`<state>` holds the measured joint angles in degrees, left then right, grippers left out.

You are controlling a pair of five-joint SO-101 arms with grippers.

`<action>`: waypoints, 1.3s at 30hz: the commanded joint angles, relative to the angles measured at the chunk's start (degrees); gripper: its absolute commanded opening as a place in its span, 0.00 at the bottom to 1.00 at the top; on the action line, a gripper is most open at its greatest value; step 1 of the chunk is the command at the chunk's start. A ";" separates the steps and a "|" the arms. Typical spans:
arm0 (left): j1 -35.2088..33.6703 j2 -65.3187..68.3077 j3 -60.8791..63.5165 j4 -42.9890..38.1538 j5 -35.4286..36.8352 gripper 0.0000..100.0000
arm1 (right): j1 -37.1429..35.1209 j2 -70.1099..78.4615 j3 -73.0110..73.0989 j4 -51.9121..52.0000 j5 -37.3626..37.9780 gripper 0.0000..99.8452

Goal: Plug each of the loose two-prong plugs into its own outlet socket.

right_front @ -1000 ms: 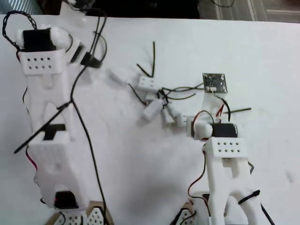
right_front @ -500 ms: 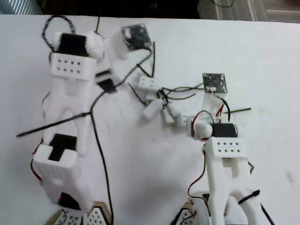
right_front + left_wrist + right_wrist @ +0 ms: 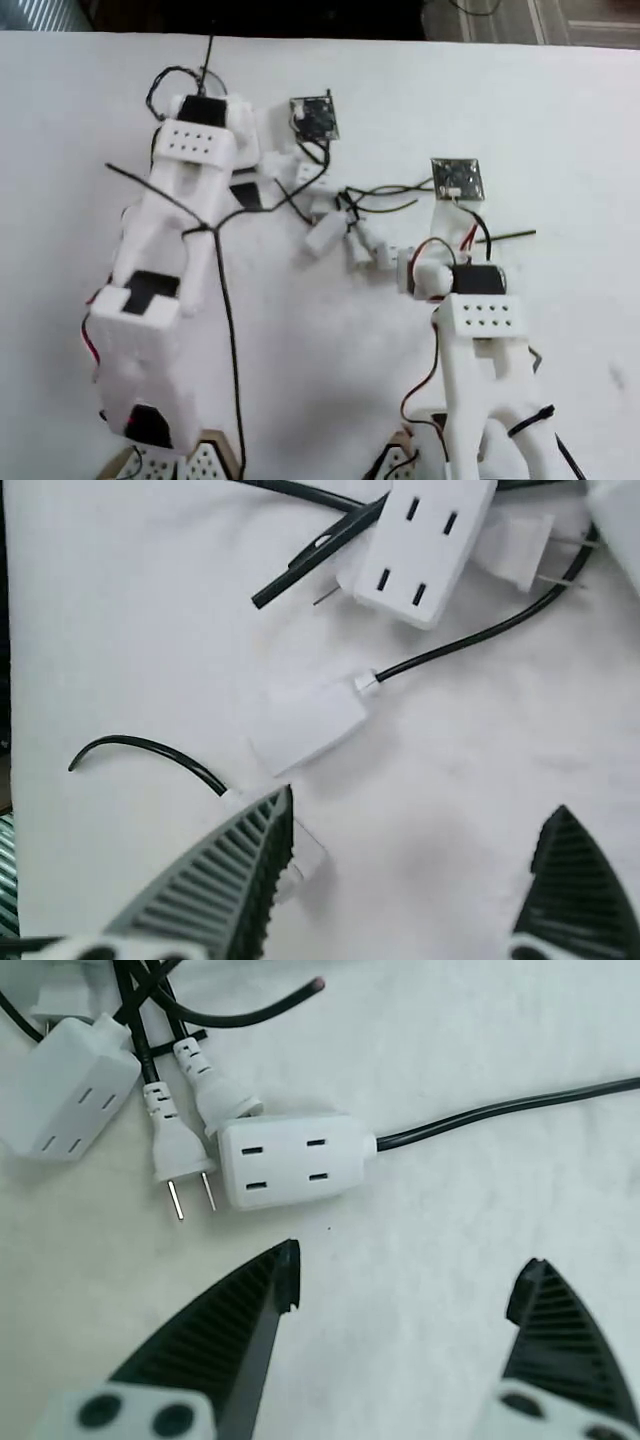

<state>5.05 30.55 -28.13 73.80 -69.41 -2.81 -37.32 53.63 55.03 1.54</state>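
Left side first: our left gripper (image 3: pixel 422 805) hangs released, ribbed dark fingers (image 3: pixel 230 870) spread over a smooth white boxy piece (image 3: pixel 305 725), with a 4-slot outlet block (image 3: pixel 420 540) past it. Further right, our right gripper (image 3: pixel 412 1258) is spread wide too, near a glossy rounded 4-slot socket block (image 3: pixel 290 1160) on a black cord (image 3: pixel 500 1110). A loose 2-prong plug (image 3: pixel 180 1155) lies just beside it, prongs bare, on the matte white table (image 3: pixel 560 100).

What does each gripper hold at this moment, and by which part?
Nothing is held. The left gripper is open above the table; the right gripper is open near an outlet block.
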 commanded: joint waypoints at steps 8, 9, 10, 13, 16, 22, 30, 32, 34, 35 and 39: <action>-1.27 20.79 -25.32 2.11 -0.88 0.37 | -0.57 0.04 -0.44 -1.27 0.44 0.33; -1.45 23.16 -27.25 1.85 -0.88 0.37 | -0.57 0.04 -0.44 -1.27 0.44 0.33; -1.54 25.54 -29.27 1.58 -0.88 0.37 | -0.57 0.04 -0.44 -1.27 0.44 0.33; -1.63 33.36 -35.43 -1.05 -0.88 0.29 | -0.57 0.04 -0.44 -1.27 0.53 0.33; -1.63 39.87 -42.64 -1.93 -0.88 0.22 | -0.57 0.04 -0.44 -1.27 0.53 0.33; -1.36 47.87 -59.96 7.82 -0.88 0.17 | -0.57 0.04 -0.44 -1.27 0.53 0.33; -1.27 49.36 -67.43 20.75 -0.88 0.14 | -0.57 0.04 -0.44 -1.27 0.53 0.33; -1.19 47.60 -67.52 24.09 -0.88 0.14 | -0.48 0.04 -0.44 -1.27 0.53 0.33; -1.01 45.41 -67.52 27.69 -2.20 0.14 | -0.48 0.04 -0.44 -1.27 0.53 0.33; -1.01 44.44 -67.34 28.57 -3.43 0.14 | -0.48 0.04 -0.44 -1.27 0.53 0.33; -1.63 41.36 -67.16 28.66 -2.90 0.14 | -0.48 0.04 -0.44 -1.27 0.53 0.33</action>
<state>4.00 77.85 -95.03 101.49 -72.22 -2.90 -37.32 53.63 54.77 1.54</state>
